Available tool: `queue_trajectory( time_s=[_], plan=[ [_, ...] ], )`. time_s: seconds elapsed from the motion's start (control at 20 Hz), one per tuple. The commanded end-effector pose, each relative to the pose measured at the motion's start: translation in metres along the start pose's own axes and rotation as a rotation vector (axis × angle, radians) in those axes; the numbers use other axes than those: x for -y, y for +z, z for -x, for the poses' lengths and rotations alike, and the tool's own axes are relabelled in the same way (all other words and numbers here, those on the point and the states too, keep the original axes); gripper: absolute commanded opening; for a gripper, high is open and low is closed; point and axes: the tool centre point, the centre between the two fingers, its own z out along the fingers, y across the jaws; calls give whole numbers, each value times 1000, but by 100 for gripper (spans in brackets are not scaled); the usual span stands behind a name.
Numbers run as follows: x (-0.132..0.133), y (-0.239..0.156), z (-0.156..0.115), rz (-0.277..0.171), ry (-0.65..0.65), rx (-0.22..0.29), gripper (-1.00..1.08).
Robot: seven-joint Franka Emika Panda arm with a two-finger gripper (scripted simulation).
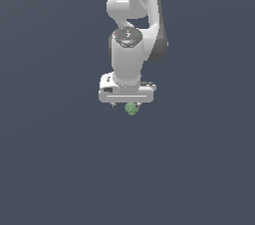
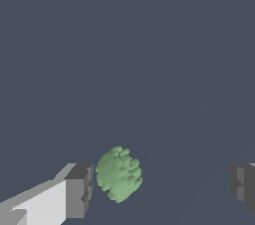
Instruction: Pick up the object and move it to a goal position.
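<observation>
The object is a small roundish green lump with a bumpy, mottled surface. In the exterior view the object (image 1: 131, 109) shows just under the white gripper head, partly hidden by it. In the wrist view the object (image 2: 119, 174) lies between my two dark grey fingers, close to one finger (image 2: 79, 190) and far from the other (image 2: 243, 185). My gripper (image 2: 160, 188) is open, its jaws wide apart and touching nothing. In the exterior view my gripper (image 1: 128, 105) is mostly hidden beneath its own head, with the arm rising above it.
A plain dark grey-blue surface (image 1: 60, 159) fills the whole scene in both views. No other objects, containers or edges show.
</observation>
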Motion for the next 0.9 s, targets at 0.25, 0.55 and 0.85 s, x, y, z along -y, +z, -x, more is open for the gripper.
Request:
queue_trajectory(
  time_s=[0.25, 0.55, 0.85],
  plan=[
    [-19, -4, -2, 14, 20, -3, 100],
    [-36, -9, -5, 26, 50, -6, 100],
    [-32, -5, -2, 23, 18, -6, 100]
  ],
)
